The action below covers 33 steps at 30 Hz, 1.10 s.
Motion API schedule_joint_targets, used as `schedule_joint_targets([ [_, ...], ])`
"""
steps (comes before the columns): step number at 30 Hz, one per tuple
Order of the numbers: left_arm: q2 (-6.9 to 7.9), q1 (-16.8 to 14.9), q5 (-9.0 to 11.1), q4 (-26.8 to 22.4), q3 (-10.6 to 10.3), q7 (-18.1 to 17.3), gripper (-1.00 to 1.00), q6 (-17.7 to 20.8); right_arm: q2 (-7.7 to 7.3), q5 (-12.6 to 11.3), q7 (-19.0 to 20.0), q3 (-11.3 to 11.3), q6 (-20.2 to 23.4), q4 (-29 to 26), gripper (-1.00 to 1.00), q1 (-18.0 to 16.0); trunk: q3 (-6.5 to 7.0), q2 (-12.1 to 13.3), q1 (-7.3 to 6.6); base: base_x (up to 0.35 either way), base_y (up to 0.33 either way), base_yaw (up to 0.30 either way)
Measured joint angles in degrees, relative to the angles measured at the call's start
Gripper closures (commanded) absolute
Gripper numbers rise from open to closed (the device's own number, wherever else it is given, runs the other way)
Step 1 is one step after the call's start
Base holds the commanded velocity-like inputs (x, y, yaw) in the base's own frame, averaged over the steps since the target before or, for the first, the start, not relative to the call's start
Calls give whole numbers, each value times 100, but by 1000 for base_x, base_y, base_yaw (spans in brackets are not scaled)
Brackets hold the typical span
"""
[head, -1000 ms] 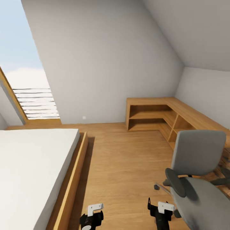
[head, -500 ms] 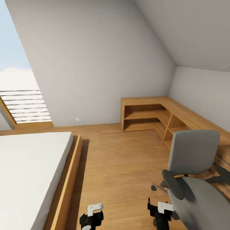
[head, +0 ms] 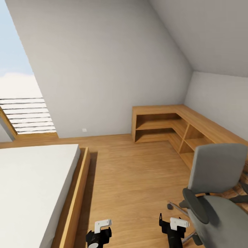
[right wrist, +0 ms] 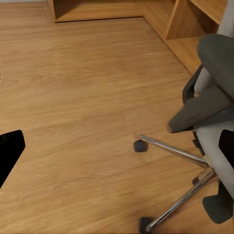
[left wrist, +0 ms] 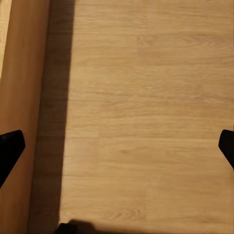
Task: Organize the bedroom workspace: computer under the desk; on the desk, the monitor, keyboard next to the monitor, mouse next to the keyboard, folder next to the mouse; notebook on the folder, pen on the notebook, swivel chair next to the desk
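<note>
The swivel chair (head: 216, 193) stands at the lower right of the head view, grey with a tall back and a dark oval armrest (head: 195, 206). The part of its seat that I see is bare. Its metal star base and castors (right wrist: 171, 175) lie just beyond my right gripper (right wrist: 117, 151), which is open and empty. My left gripper (left wrist: 117, 148) is open too, hanging over bare wood floor beside the bed frame. Both grippers, the left (head: 98, 233) and the right (head: 174, 227), sit low at the picture's bottom edge. The desk, computer, monitor, keyboard, mouse, folder, notebook and pen are out of view.
A white bed (head: 31, 186) on a low wooden frame (head: 74, 203) fills the left side. Low light-wood corner shelving (head: 165, 125) runs along the back and right walls. A floor-length window stands at the left. Wood floor (head: 134, 172) stretches between bed and chair.
The whole picture has shifted, so the camera has turned and moved a little. The chair now sits lower and further right in the picture. Both grippers keep their places and stay open.
</note>
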Motion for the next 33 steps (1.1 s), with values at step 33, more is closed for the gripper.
schedule_joint_targets([
  [33,0,1,5,8,0,-1,-100,1,-1,1,-1,1,-1,0,-100,0,0,-1,-3,222,25,0],
])
